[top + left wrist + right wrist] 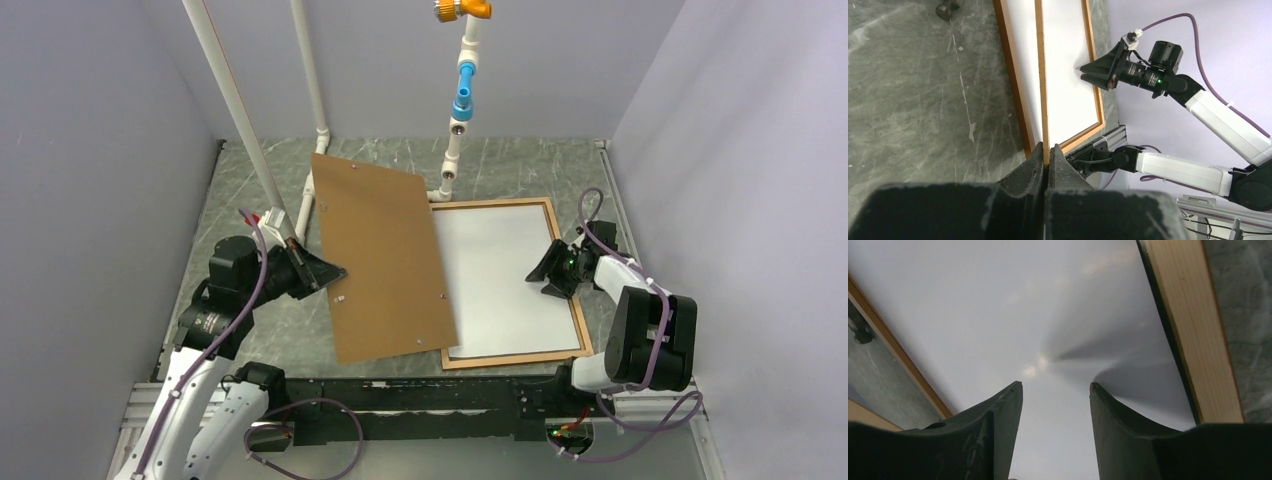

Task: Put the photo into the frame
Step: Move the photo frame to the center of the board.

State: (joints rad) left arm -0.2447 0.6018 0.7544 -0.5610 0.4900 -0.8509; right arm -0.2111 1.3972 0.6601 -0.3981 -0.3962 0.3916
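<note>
We saw left jaws clamped on the brown backing board (385, 260), right jaws part-open and empty over the photo (500, 280) lying white-side-up in the frame (500, 202).

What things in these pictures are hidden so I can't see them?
1. Picture side of the photo: every view, it lies face down, so only white shows.
2. Left rail of the frame: top view, the brown board covers it.
3. Whether the right pincer touches the photo: right wrist view, too close to tell.
</note>
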